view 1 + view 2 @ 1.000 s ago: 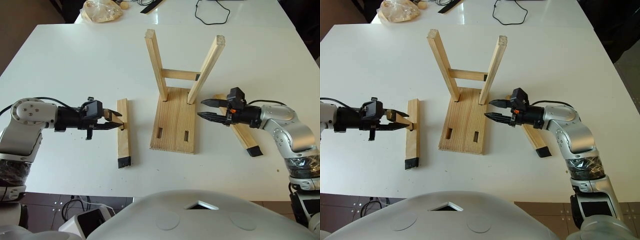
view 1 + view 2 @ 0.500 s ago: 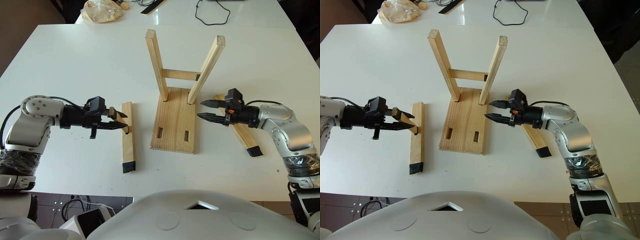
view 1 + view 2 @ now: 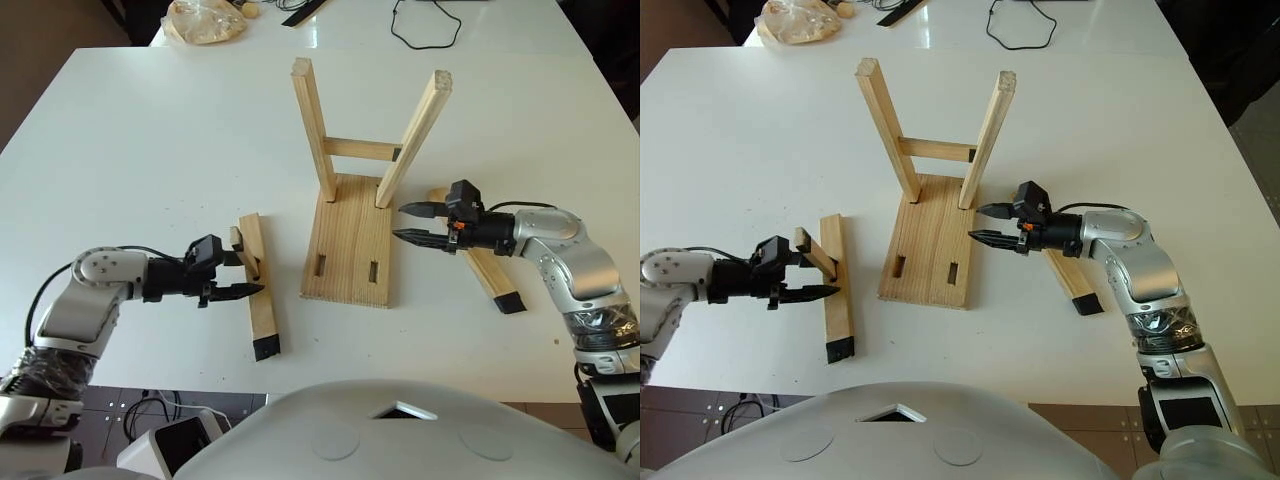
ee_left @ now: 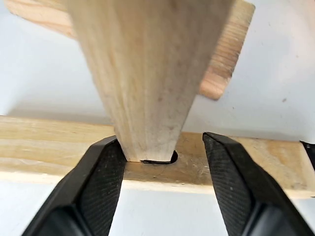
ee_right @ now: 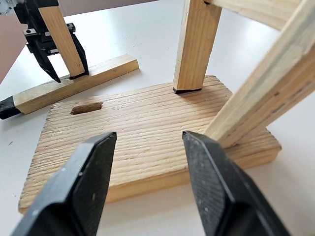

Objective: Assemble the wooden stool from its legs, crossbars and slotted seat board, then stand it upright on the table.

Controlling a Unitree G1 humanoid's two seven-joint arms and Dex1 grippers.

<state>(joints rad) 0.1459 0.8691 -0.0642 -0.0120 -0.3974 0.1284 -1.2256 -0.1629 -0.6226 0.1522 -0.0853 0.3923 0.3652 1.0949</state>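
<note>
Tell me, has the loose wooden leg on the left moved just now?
Yes. The loose leg has slid toward the near edge of the table, its black-tipped end swinging closer to the seat board, which stayed put.

One flat, pale wooden slotted seat board (image 3: 345,245), pierced by two empty rectangular slots: left slot (image 3: 319,265) and right slot (image 3: 372,270). Four pale, square-section wooden legs: left upright leg (image 3: 312,130) and right upright leg (image 3: 412,140), seated in the board; left loose leg (image 3: 262,318) and right loose leg (image 3: 495,282), black-tipped, lying flat. Two pale wooden crossbars: long crossbar (image 3: 358,149) joining the upright legs, short crossbar (image 5: 61,39) rising from the left loose leg. Two black two-fingered grippers: left gripper (image 3: 250,273), right gripper (image 3: 398,222). Two white tables: near table (image 3: 150,130), far table (image 3: 520,25). One black cable (image 3: 421,47) and one crumpled tan bag (image 3: 203,22), on the far table.
</note>
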